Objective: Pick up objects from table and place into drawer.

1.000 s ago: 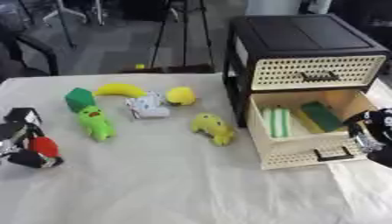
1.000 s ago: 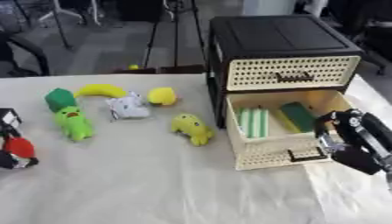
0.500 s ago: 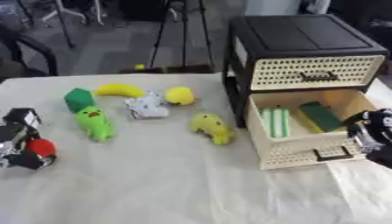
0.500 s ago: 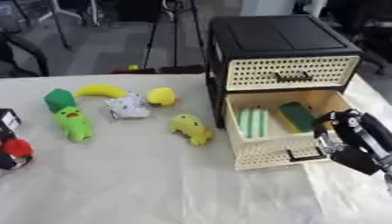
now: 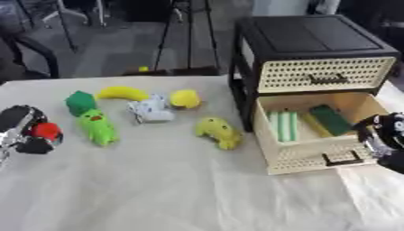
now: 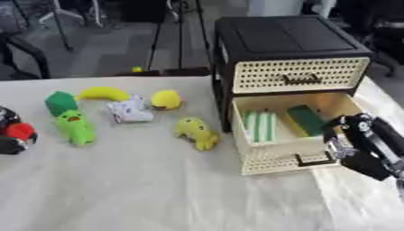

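Left hand: black housing with silver metal sections along the outer edge, glossy finish. A red ball is held on its inner side, next to a black rounded segment. Right hand: predominantly black, built of blocky jointed segments, with silver-grey metal showing at the joints between them. The fingers are black with pale metallic links. Neither view lets cables, screws or markings be made out on either hand.

cabinet: black, with cream fronts full of tiny holes
banana: yellow
duck toy: bright green
block: dark green
table cloth: white
ball: red
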